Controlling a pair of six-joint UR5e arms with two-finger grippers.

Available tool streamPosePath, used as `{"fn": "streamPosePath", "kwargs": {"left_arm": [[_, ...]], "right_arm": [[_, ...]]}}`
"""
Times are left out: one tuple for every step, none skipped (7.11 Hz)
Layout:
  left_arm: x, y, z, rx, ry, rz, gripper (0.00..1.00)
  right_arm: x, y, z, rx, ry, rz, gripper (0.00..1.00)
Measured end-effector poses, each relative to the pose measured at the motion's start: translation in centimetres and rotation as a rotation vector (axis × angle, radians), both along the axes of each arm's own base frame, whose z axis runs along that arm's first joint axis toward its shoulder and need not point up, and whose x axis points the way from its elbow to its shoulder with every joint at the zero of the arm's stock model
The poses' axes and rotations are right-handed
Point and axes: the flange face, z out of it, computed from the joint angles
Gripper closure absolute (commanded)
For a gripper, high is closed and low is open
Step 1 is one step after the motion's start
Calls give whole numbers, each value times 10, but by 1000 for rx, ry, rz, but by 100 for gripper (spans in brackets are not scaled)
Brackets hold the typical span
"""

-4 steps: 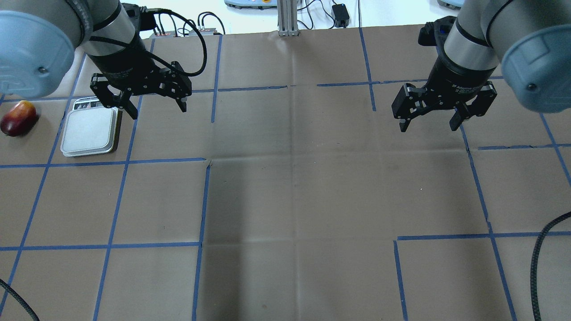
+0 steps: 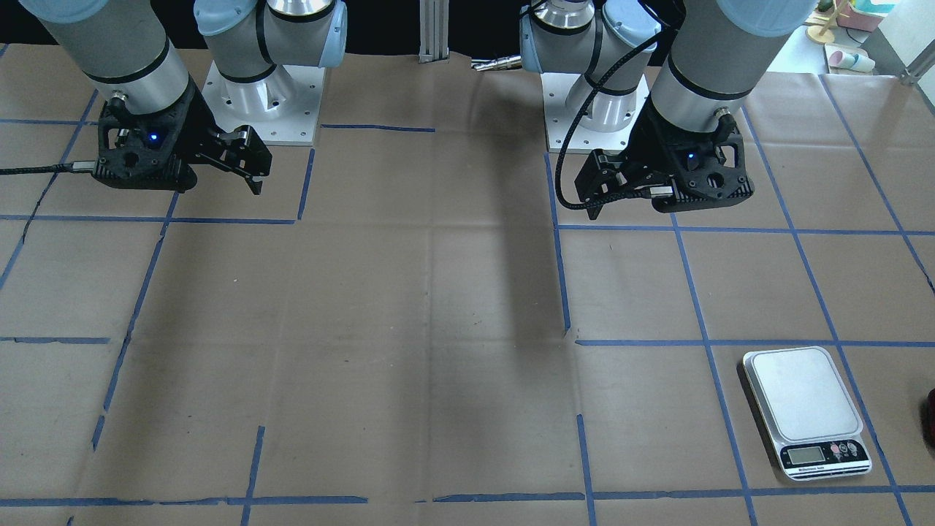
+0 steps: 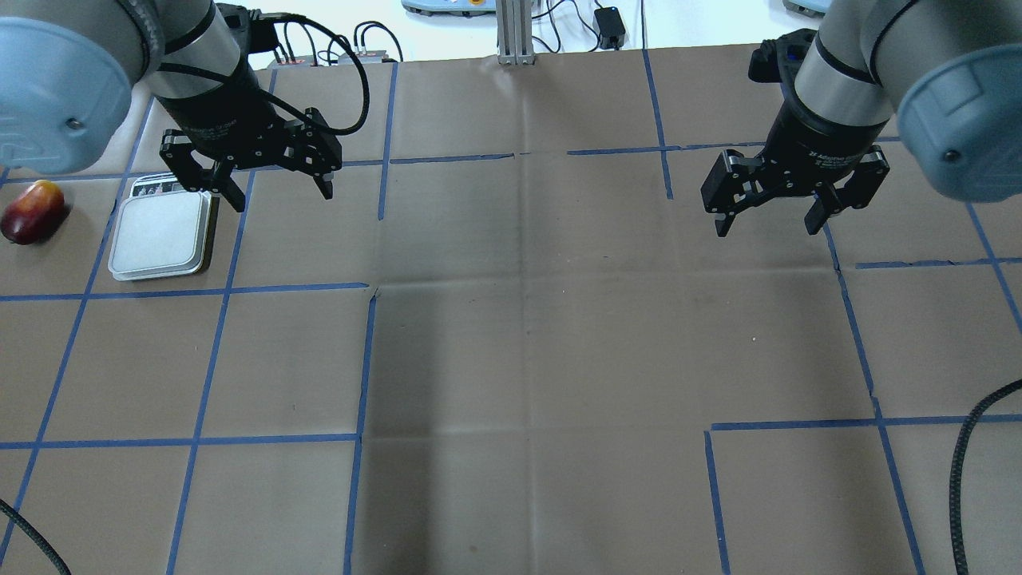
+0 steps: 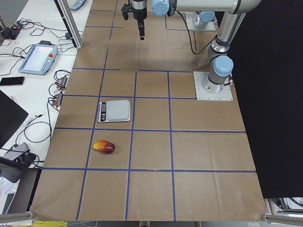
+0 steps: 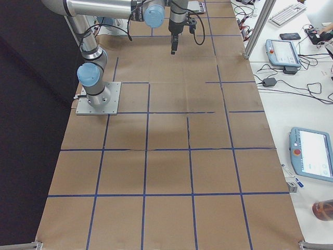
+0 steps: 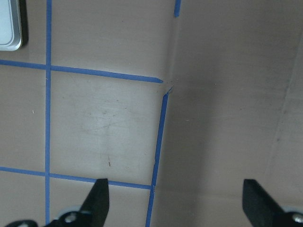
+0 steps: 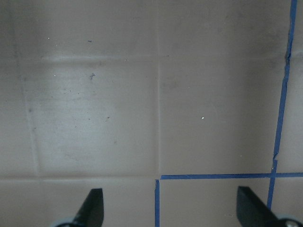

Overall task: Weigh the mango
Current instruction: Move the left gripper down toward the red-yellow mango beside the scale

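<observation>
The mango [image 3: 32, 212], dark red with a yellow tip, lies on the brown paper at the far left edge; it also shows in the exterior left view [image 4: 103, 147]. A white and silver kitchen scale [image 3: 162, 234] sits just to its right, its platform bare, and shows in the front-facing view [image 2: 803, 405] too. My left gripper [image 3: 282, 196] hangs open and empty above the paper, just right of the scale's far corner. My right gripper [image 3: 766, 228] is open and empty over the right half. Both wrist views show wide-apart fingers [image 6: 97, 203] [image 7: 92, 205] over bare paper.
Blue tape lines grid the paper-covered table [image 3: 519, 359]. An aluminium post [image 3: 515, 32] stands at the far edge with cables and a power brick behind it. A black cable [image 3: 970, 447] loops in at the right edge. The arm bases [image 2: 263, 95] stand on the robot's side.
My left gripper has not moved. The right gripper, the mango and the scale have not moved.
</observation>
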Motion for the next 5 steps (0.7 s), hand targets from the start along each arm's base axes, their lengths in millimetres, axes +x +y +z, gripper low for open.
{"fn": "streamPosePath", "kwargs": {"left_arm": [[2, -3, 1, -2, -1, 1, 0], [13, -9, 2, -5, -1, 15, 0], [45, -19, 0, -4, 3, 30, 0], [99, -32, -7, -1, 9, 17, 0], [165, -47, -21, -13, 12, -14, 0]], "right_arm": [[0, 0, 0, 0, 0, 0, 0], [0, 0, 0, -1, 0, 0, 0], [0, 0, 0, -1, 0, 0, 0], [0, 0, 0, -1, 0, 0, 0], [0, 0, 0, 0, 0, 0, 0]]}}
